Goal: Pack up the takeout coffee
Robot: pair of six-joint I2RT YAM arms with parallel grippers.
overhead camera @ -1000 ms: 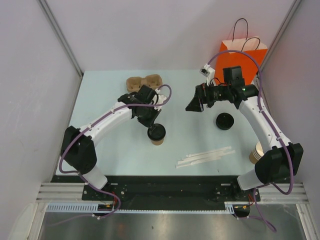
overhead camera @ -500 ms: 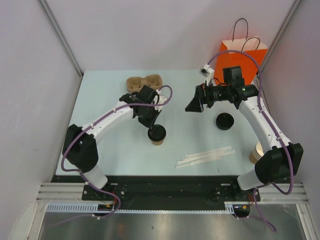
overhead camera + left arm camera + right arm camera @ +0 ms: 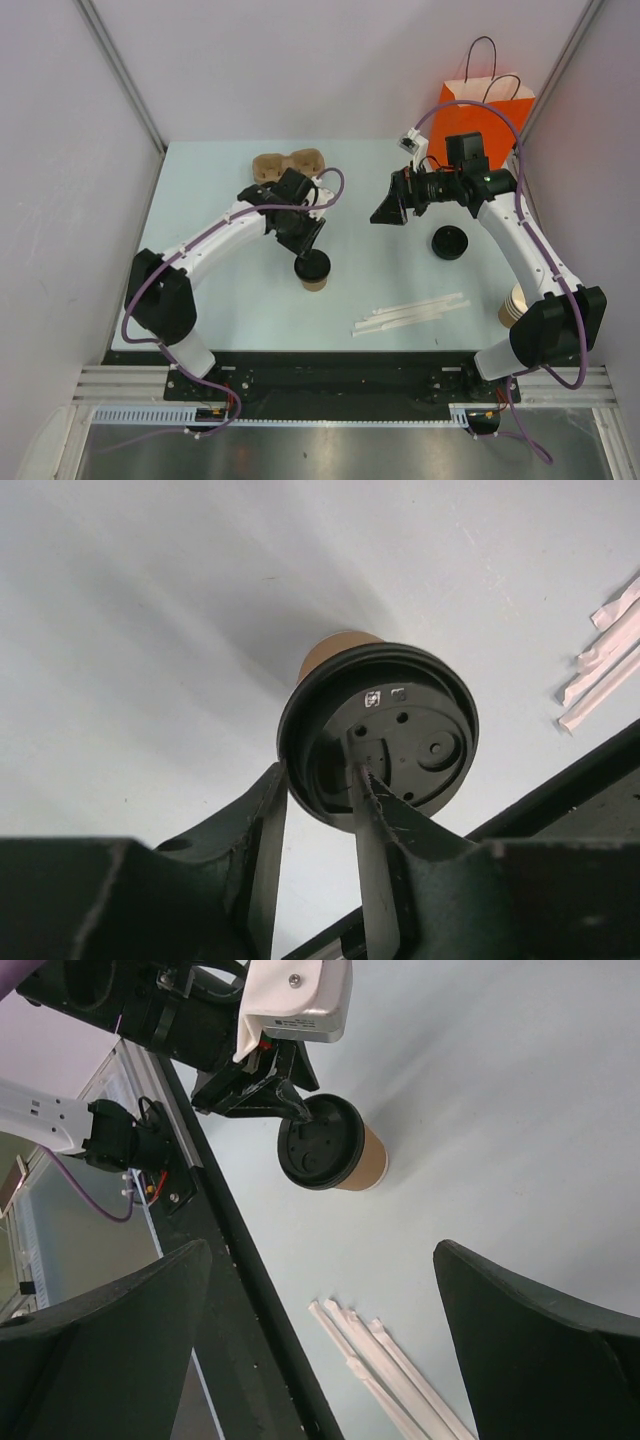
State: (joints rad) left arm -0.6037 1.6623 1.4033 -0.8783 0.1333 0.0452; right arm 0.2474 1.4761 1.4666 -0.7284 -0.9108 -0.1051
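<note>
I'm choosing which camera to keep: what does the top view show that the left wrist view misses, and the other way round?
Only the top view: the orange bag, loose lid, cup carrier, cup stack and right hand. Only the left wrist: the left hand's fingers straddling the coffee's lid rim, plus the lid's small holes. Both: the coffee, the wrapped straws and the table.

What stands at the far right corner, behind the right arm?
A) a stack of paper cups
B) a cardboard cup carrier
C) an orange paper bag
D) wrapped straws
C: the orange paper bag with dark handles stands upright there.
</note>
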